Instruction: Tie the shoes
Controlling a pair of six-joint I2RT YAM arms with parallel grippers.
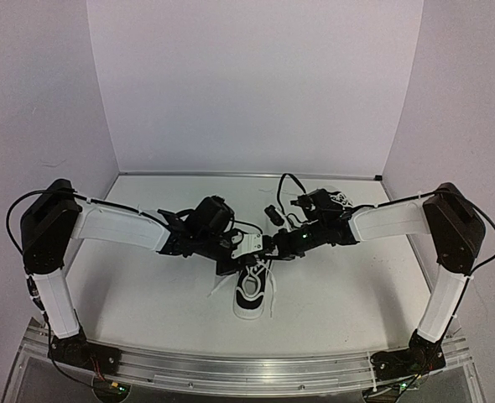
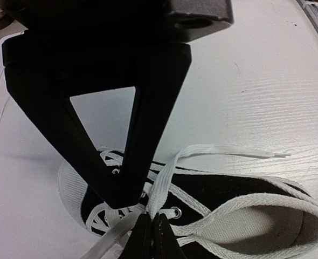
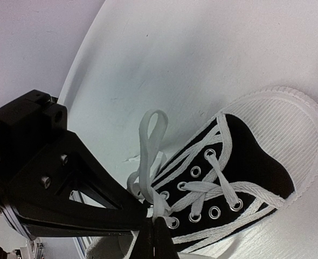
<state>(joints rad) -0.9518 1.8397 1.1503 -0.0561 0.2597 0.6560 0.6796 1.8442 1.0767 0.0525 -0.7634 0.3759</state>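
Left claw [image 2: 151,236] and right claw [image 3: 153,237] seemingly pinch one sneaker's [image 2: 245,190] laces [image 2: 164,181].

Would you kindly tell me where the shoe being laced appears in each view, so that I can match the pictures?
Top external: shoe at centre, slightly below the middle.
Left wrist: shoe across the lower part, toe cap at the left.
Right wrist: shoe in the right half, toe cap at the upper right.
Shared landmark: its white laces.
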